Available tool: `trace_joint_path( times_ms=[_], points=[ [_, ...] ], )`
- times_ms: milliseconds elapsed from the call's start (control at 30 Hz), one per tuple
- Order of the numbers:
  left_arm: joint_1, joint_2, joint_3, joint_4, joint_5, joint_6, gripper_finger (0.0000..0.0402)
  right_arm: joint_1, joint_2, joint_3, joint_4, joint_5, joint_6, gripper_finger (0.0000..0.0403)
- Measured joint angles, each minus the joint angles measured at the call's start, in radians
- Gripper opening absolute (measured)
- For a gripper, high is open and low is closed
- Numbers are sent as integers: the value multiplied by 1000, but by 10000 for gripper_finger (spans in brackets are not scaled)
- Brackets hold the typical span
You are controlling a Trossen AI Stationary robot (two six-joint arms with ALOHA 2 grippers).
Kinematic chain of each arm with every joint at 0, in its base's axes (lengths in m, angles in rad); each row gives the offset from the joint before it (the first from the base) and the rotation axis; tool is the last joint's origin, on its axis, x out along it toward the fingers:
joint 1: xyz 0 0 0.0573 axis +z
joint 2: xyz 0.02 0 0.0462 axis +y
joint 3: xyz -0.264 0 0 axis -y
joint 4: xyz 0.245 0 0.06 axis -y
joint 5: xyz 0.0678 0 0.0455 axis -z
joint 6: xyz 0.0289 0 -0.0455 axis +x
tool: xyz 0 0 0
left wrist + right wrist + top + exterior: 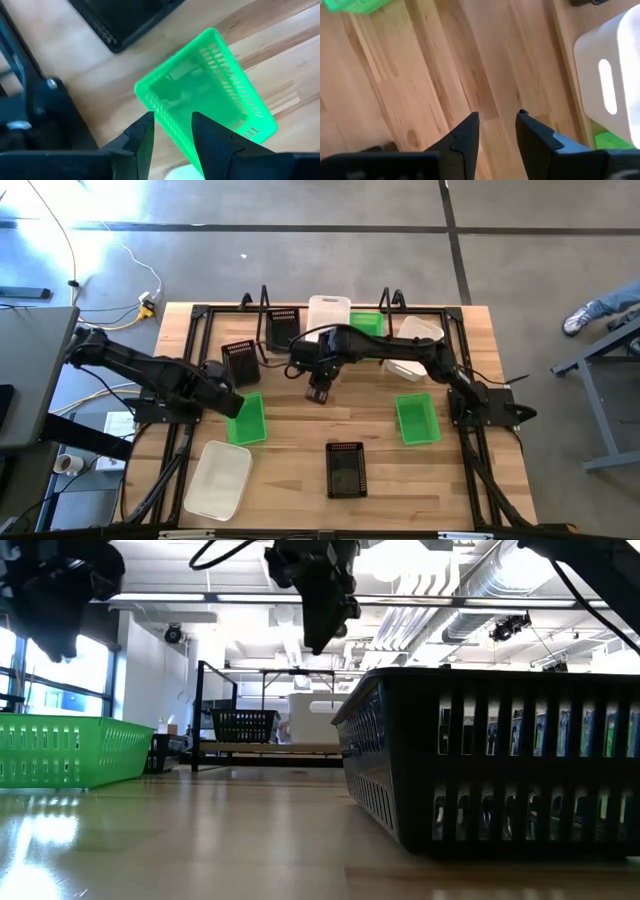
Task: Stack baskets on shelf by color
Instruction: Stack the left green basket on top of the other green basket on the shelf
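Light wooden table point(300, 435), going left to right. Left pincer point(232, 404) hovers over the near-left green perforated plastic basket point(247, 419); in the left wrist view its fingers point(142, 137) stand apart, straddling that basket's point(205, 95) rim, gripping nothing I can confirm (contact unclear). This basket is empty.

In front of it, at the near-left corner, a larger white translucent smooth-sided basket point(218, 478), empty, lying at a slant. Behind the left pincer, a small black perforated basket point(241, 361), just in front of the shelf; contents cannot be told.

Low black wire-frame shelf point(262, 305) with looped uprights runs along the table's far edge. On it, left to right: black perforated basket point(283, 327), white translucent basket point(328, 312), green basket point(367, 323). Whether any of these is stacked on another I cannot tell.

Centre: right pincer point(319, 391) hangs above bare wood, well clear of every basket; the right wrist view shows its fingers point(465, 137) parted with nothing between them, a white basket point(612, 90) off to one side. Near the front edge, centre, a black perforated basket point(345, 469), empty (it fills the low view's right half point(490, 755)).

Right side: white translucent basket point(414, 347) tilted just beside the shelf's right end, under the right arm. In front of that, a green perforated basket point(418, 420), empty, standing flat on the table.
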Motion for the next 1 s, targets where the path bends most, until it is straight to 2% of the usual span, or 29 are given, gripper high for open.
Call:
trace_joint_path(
  times_ms=[500,667,1000],
  points=[
    [-131,75,-94,55,17,-457,122,2,0,-1,-99,0,-131,115],
    [-147,134,-94,69,7,-540,122,3,0,-1,-98,1,-173,115],
    [-146,293,-93,119,14,-591,122,3,0,-1,-99,1,-212,115]
  ],
)
